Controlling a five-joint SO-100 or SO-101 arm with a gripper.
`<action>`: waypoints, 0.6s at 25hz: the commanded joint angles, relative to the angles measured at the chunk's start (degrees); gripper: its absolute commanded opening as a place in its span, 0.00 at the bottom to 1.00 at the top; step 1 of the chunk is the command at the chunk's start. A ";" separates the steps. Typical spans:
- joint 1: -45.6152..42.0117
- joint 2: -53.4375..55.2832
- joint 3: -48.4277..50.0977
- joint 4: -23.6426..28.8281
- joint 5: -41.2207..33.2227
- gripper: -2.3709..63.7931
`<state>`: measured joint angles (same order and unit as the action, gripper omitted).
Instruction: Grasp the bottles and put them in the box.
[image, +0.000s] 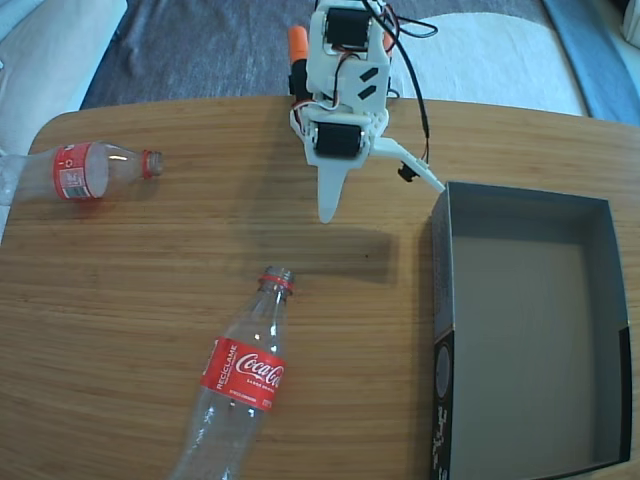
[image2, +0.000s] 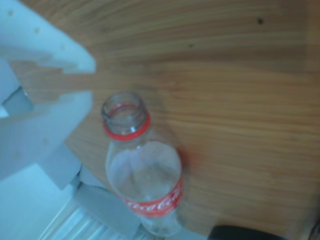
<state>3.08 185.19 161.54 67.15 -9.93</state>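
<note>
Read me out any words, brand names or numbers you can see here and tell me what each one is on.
"Coca-Cola": red label of the near bottle, fixed view.
"RECICLAME": small white print on that label, partly legible.
Far bottle: its label print is too small to read.
Box: black-and-white print on its outer side, unreadable.
Wrist view: white script on the bottle label, too blurred to read.

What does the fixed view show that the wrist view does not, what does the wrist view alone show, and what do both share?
Only the fixed view shows the dark grey box, empty at the right, the far Coca-Cola bottle lying near the table's left edge, and the arm's white body. Only the wrist view looks into the near Coca-Cola bottle through its uncapped mouth. Both share that bottle, the wooden table, and the gripper, whose white fingers stand apart at the wrist view's left, holding nothing.
</note>
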 joint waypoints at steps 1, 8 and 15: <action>0.18 0.53 -0.53 0.00 -0.09 0.03; -0.18 -0.35 -1.32 -0.79 0.35 0.03; 0.26 -3.25 -9.93 -0.79 -0.09 0.03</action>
<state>3.43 184.48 156.45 67.15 -9.93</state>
